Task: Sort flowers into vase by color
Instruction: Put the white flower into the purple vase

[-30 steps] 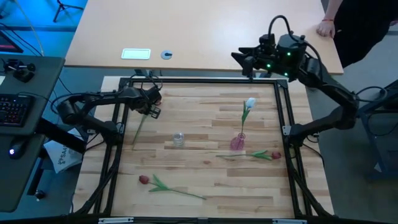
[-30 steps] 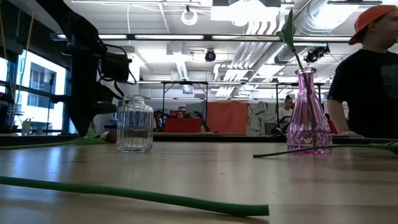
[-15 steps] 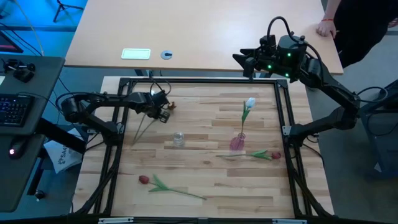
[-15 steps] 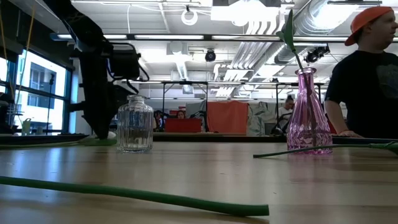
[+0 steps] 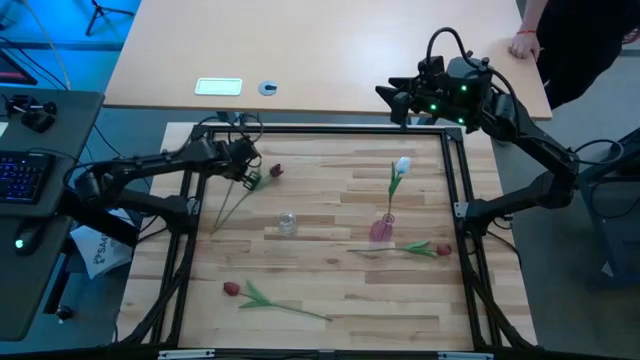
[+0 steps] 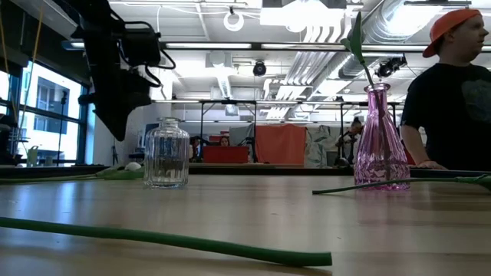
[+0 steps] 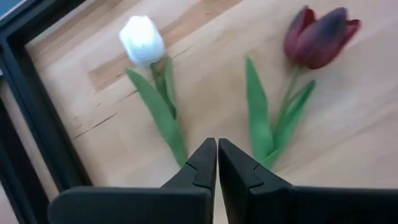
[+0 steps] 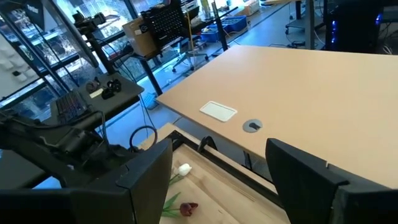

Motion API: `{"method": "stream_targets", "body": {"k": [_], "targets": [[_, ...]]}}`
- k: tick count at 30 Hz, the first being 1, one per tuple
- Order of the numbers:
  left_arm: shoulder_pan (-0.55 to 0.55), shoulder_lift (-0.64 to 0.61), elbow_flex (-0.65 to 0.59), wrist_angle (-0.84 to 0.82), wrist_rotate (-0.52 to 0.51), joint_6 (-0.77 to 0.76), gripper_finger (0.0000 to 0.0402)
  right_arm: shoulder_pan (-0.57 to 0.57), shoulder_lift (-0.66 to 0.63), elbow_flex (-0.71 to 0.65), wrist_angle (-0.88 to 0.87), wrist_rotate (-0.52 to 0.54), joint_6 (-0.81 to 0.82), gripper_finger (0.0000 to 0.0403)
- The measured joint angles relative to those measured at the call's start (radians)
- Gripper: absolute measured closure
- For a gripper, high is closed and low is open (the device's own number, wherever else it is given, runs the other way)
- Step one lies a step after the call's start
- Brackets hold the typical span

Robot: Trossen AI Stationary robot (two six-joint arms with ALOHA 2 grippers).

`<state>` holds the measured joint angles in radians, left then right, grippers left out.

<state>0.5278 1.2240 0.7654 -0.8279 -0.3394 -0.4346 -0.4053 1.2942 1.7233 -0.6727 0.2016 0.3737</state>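
Wood counter (image 5: pixel 330 290), light planks in a black frame, five tulips to sort. One white artificial tulip (image 5: pixel 402 166) already stands in the pink glass vase (image 5: pixel 381 229), so I read pink as the white-flower vase; the small clear glass jar (image 5: pixel 287 223) sits empty near the middle, likely for the dark reds.

Left pincer (image 5: pixel 246 172) hovers at the counter's far left corner, fingers closed on nothing. Directly ahead of it in the left wrist view lie two flowers flat on the wood: a white-headed tulip (image 7: pixel 142 41) and a dark red tulip (image 7: pixel 320 37), stems slanting towards each other and running back to either side of the closed tips. Tips sit above the leaves, not touching that I can see. Heads point away from the pincer.

Right pincer (image 5: pixel 392 98) waits off the far edge of the frame, fingers spread wide, holding nothing.

Two more dark reds lie flat: one just beside the pink vase (image 5: pixel 440 248), one near the front left (image 5: pixel 232 289).

My call: left pincer must open before taking either stem.
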Motion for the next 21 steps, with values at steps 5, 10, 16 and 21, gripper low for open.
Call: {"method": "stream_targets", "body": {"k": [5,10,16,21], "targets": [[0.052,0.029,0.0,-0.004,0.012,0.019,0.0365,0.0,0.0,0.0,-0.028,0.0,0.002,0.0148],[0.111,0.054,0.0,-0.018,0.013,0.029,0.0322,0.0,0.0,0.0,-0.105,0.0,0.002,0.0148],[0.147,0.054,0.0,-0.018,0.023,0.054,0.027,0.0,0.001,0.0,-0.152,-0.001,-0.001,0.0148],[0.17,0.054,-0.075,0.032,0.06,0.025,0.0239,0.0,0.001,0.0,-0.171,-0.001,-0.001,0.0148]]}}
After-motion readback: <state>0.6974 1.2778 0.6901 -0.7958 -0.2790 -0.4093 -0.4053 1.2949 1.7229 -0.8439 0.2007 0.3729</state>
